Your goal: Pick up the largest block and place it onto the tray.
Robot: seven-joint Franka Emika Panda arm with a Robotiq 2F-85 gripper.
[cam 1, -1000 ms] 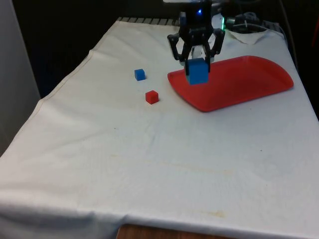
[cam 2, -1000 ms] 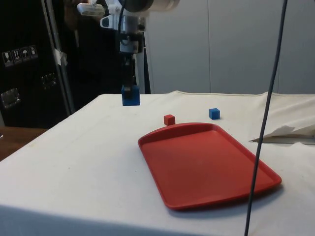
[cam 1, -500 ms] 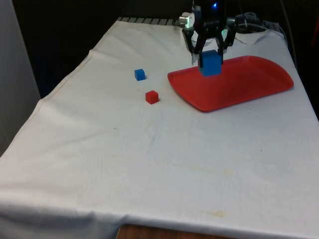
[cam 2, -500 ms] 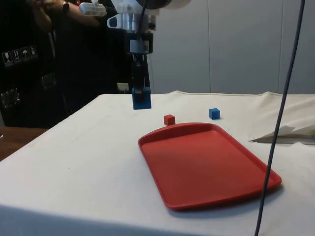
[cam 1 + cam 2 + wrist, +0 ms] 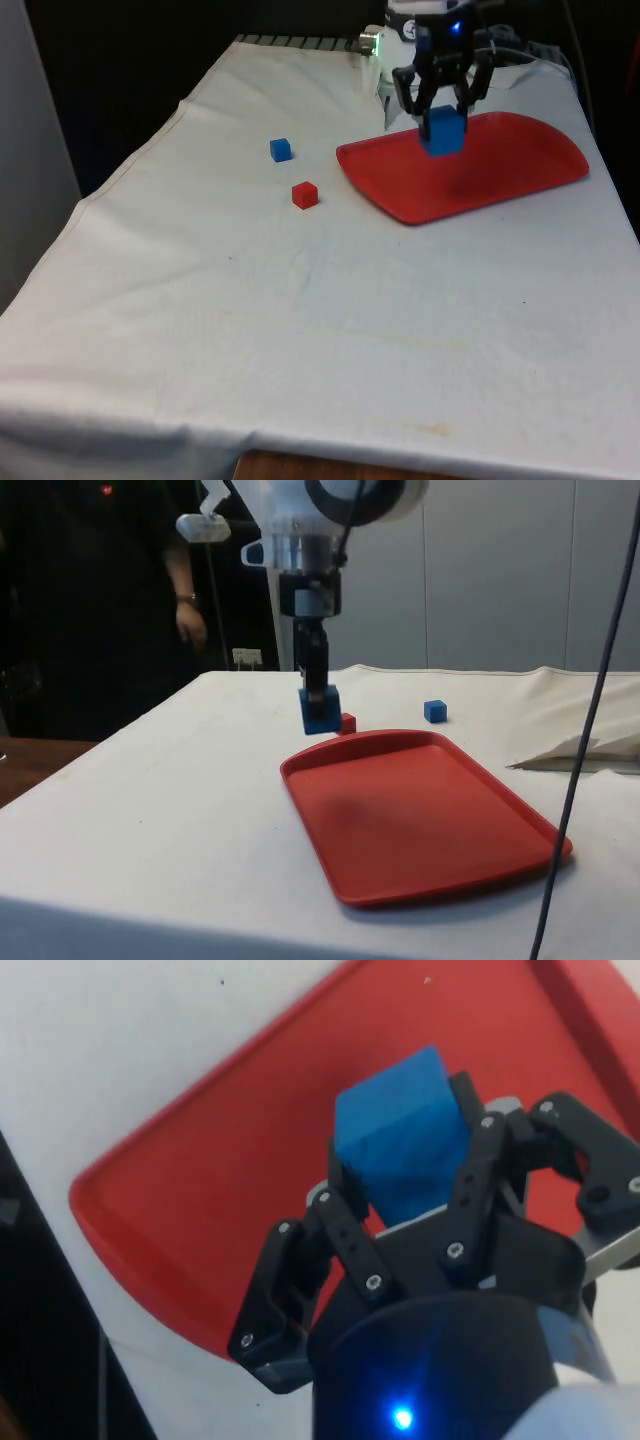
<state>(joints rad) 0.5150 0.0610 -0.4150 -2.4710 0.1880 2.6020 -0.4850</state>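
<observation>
i am carrying the big blue block (image 5: 442, 132) sideways; it was beside the red tray (image 5: 520, 170) a moment ago and is now hanging over it. my gripper (image 5: 441, 118) is squeezing it tight, so letting go comes next.

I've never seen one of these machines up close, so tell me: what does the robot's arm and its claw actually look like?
The arm is white, built of rounded, smooth segments, with a grey metal ring above a narrower wrist. A dark cable runs along it. The gripper is black plastic: two fingers made of jointed links held by small silver screws, spreading from a rounded black body.
</observation>
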